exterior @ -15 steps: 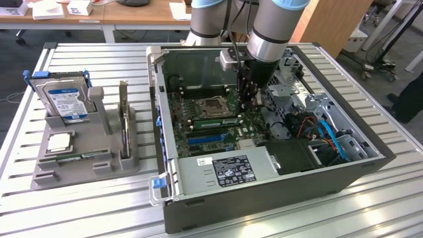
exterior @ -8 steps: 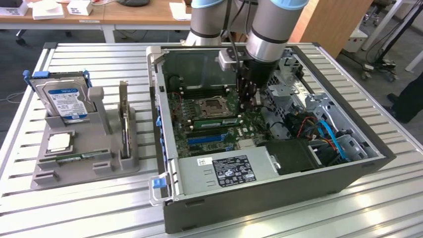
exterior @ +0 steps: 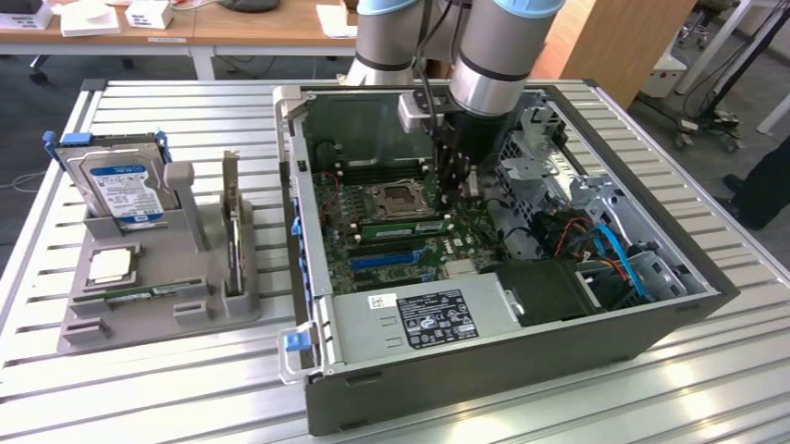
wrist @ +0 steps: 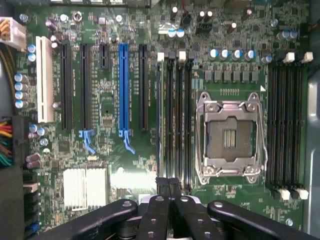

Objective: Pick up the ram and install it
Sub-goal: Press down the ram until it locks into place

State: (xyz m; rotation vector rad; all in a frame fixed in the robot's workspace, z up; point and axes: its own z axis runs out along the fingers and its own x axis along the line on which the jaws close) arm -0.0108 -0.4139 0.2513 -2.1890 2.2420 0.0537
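My gripper (exterior: 460, 196) reaches down into the open computer case (exterior: 309, 305), over the motherboard (exterior: 426, 245) just beside the CPU socket (exterior: 392, 197). In the wrist view its fingertips (wrist: 167, 186) are shut together with nothing between them, hovering above one end of the black memory slots (wrist: 177, 115) next to the socket (wrist: 229, 137). A thin green ram stick (exterior: 398, 227) stands seated in a slot by the socket, seen edge-on as a narrow strip (wrist: 159, 115). Another green ram stick (exterior: 146, 294) lies in the grey holder (exterior: 148, 314) outside the case.
The holder also carries a hard drive (exterior: 117, 180) in a blue frame and an upright expansion card (exterior: 231, 222). Inside the case are the power supply (exterior: 420, 319), blue cables (exterior: 617, 254) and drive bays. A person's leg (exterior: 768, 185) stands at the exterior view's right.
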